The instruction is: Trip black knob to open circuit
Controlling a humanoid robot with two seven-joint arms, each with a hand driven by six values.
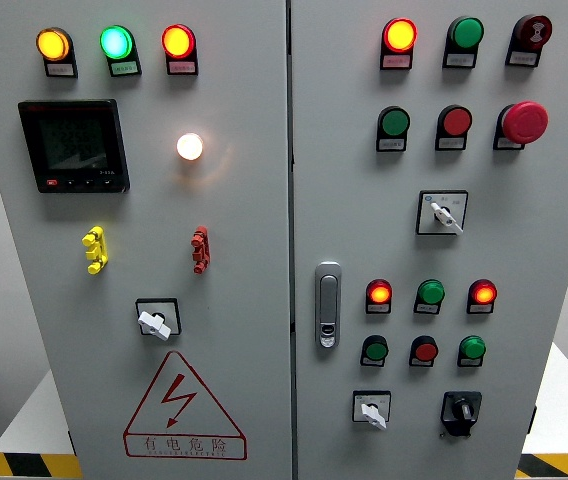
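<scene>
A black rotary knob (461, 410) sits at the lower right of the right cabinet door (564, 330), its pointer standing roughly upright. To its left is a white selector switch (372, 410) turned down to the right. Neither of my hands shows in the head view.
The grey cabinet fills the view. Another white selector (445, 213) is at mid right and a third (155, 322) on the left door. Lit lamps, green and red push buttons, a red mushroom stop button (524, 121), a door handle (328, 305) and a black meter (74, 146) are also mounted.
</scene>
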